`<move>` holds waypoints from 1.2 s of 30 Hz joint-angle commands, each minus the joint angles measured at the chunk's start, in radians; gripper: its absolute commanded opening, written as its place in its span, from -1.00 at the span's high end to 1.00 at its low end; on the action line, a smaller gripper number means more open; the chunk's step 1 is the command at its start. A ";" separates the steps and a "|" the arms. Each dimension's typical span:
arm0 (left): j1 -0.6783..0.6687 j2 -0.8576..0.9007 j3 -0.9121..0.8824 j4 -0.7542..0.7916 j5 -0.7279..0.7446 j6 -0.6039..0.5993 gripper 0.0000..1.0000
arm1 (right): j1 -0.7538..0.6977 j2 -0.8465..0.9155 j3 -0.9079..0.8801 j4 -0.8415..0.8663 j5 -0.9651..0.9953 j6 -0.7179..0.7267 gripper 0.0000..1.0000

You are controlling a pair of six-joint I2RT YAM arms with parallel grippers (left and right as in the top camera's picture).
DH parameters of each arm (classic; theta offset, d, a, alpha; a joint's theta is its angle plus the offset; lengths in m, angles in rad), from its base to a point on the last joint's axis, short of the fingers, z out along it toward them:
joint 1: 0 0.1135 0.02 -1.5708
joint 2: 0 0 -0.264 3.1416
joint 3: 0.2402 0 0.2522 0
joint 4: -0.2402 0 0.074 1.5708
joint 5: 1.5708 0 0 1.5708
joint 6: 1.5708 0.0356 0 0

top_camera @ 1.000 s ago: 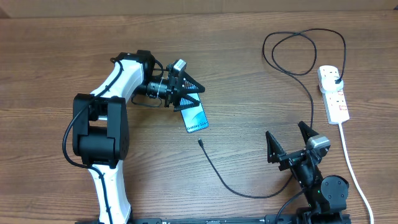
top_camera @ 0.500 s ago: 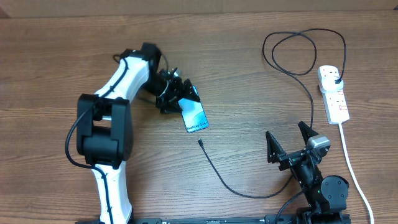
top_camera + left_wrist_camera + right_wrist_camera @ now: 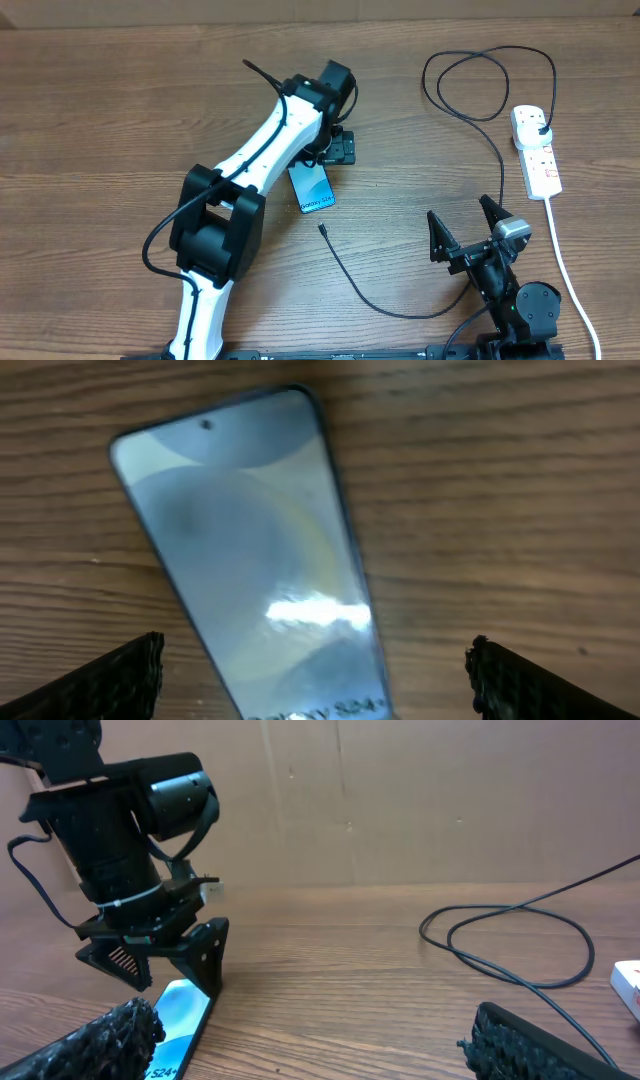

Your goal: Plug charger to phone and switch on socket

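- Left gripper [image 3: 313,675], jaws apart, hovers straddling the phone [image 3: 314,188], which lies flat on the counter [image 3: 100,100], likely to steady it.
- Right gripper [image 3: 460,210], apart and empty, sits well to the right of the loose tip of the charger [image 3: 323,230].

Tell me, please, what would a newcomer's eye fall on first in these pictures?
The white-and-black left arm stretches across the wooden table, its open jaws hanging over the far end of the slim smartphone with the light blue-teal screen at the centre. A long thin black cable lies with its connector tip just short of the phone and loops off to the white rectangular power strip at the right edge.
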 commanded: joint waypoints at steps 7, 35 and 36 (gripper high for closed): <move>0.018 0.123 0.003 -0.048 -0.050 -0.035 -0.99 | 0.004 -0.008 -0.010 0.005 0.009 -0.001 -1.00; 0.076 0.137 -0.005 -0.031 0.010 0.038 -0.99 | 0.004 -0.008 -0.010 0.005 0.009 -0.001 -1.00; 0.076 0.137 -0.008 -0.028 0.026 0.038 -0.99 | 0.004 -0.008 -0.010 0.005 0.009 -0.001 -1.00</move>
